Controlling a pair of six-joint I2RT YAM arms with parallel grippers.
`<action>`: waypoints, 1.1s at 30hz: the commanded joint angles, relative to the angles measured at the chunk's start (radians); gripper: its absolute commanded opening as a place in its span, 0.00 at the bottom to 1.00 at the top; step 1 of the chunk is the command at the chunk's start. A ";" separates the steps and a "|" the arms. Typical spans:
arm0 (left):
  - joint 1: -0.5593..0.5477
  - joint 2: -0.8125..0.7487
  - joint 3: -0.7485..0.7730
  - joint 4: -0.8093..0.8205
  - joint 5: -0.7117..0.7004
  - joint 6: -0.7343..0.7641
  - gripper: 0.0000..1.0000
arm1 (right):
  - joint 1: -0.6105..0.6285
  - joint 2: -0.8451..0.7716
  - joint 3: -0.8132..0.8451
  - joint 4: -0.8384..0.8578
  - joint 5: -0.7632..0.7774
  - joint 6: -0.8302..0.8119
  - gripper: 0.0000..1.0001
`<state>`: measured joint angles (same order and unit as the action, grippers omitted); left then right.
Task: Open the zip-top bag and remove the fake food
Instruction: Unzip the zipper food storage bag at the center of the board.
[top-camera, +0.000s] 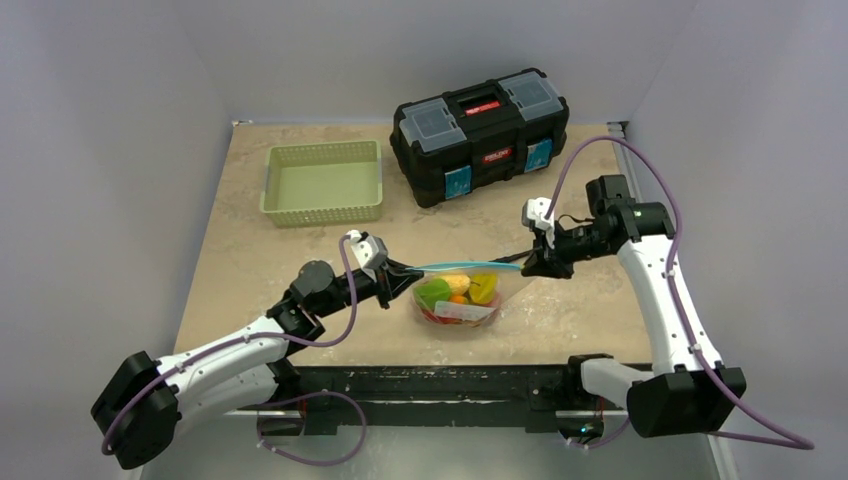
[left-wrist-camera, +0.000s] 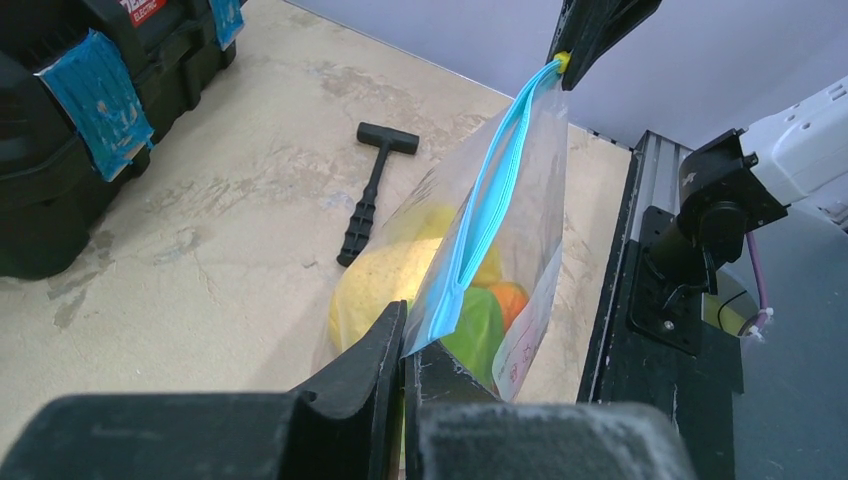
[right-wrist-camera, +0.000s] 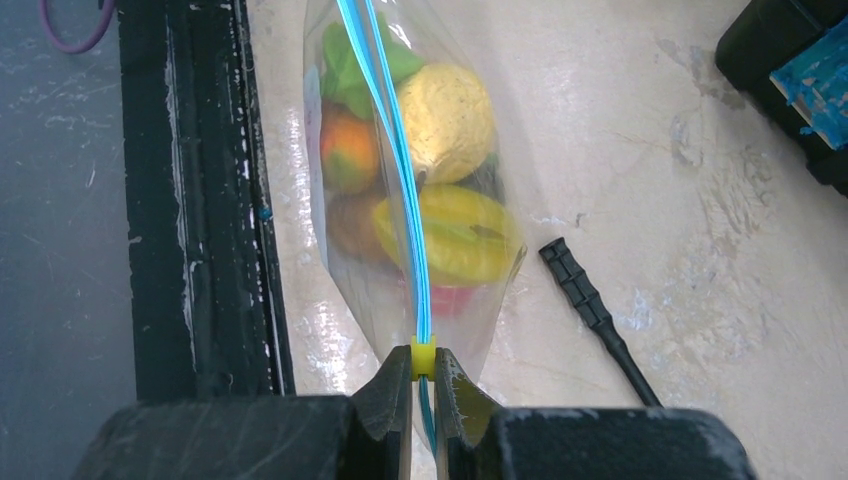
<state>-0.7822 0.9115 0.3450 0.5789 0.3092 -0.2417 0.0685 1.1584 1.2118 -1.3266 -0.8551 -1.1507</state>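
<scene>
Zip-top bag (top-camera: 460, 293) clamped by left pincer (left-wrist-camera: 403, 338), right pincer (right-wrist-camera: 423, 366); hammer (left-wrist-camera: 372, 200) just beside, toolbox (top-camera: 480, 135) beyond

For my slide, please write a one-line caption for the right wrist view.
Right claw pinches the yellow slider of the zip-top bag, fake food inside.

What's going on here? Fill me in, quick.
Both arms hold the zip-top bag stretched between them by its blue zip strip. The left end effector is clamped on one end of the strip. The right end effector pinches the yellow slider at the other end. The fake food is all inside, none taken out yet. A black hammer lies on the table beside the bag.
</scene>
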 joint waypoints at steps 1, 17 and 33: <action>0.006 -0.026 -0.012 0.017 -0.040 0.034 0.00 | -0.032 -0.010 0.040 -0.032 0.071 -0.029 0.01; 0.007 -0.030 -0.011 0.013 -0.042 0.038 0.00 | -0.103 -0.040 0.035 -0.040 0.144 -0.038 0.02; 0.008 -0.005 0.021 0.009 0.015 0.030 0.00 | 0.007 -0.047 0.066 -0.056 -0.013 0.026 0.67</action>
<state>-0.7792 0.8993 0.3447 0.5583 0.3023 -0.2226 -0.0177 1.1187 1.2148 -1.3701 -0.7849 -1.1660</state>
